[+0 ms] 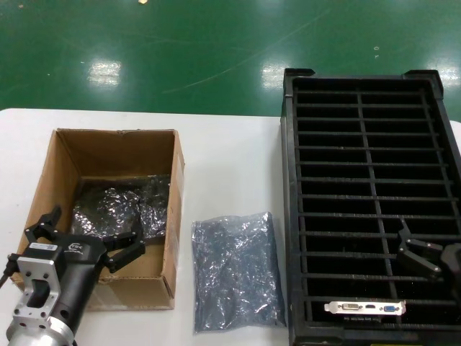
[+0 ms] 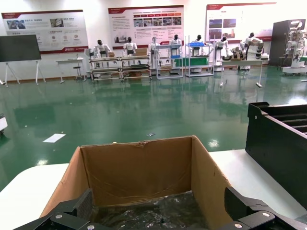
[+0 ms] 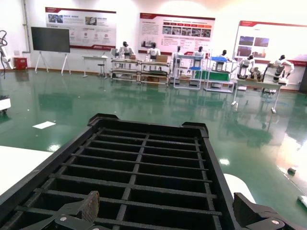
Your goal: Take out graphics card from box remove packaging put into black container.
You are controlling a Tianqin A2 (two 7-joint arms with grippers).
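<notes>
Both grippers are standing with fingers spread, holding nothing. Left gripper (image 1: 85,238) is hovering over the near part of the cardboard box (image 1: 61,169), above dark crinkly bags (image 1: 119,205). Right gripper (image 1: 425,256) is hanging over the black container (image 1: 291,216), where the graphics card (image 1: 364,308) is sitting in the nearest slot. Grey-blue packaging (image 1: 236,270) is lying on the white table (image 1: 230,158) between box and container.

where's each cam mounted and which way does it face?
Head: on the head, looking down at table, box, bag, crate, card; both arms show.
Left wrist: behind the open left claw, facing across the box; crate corner shared with right.
Right wrist: behind the open right claw, facing along the crate.
</notes>
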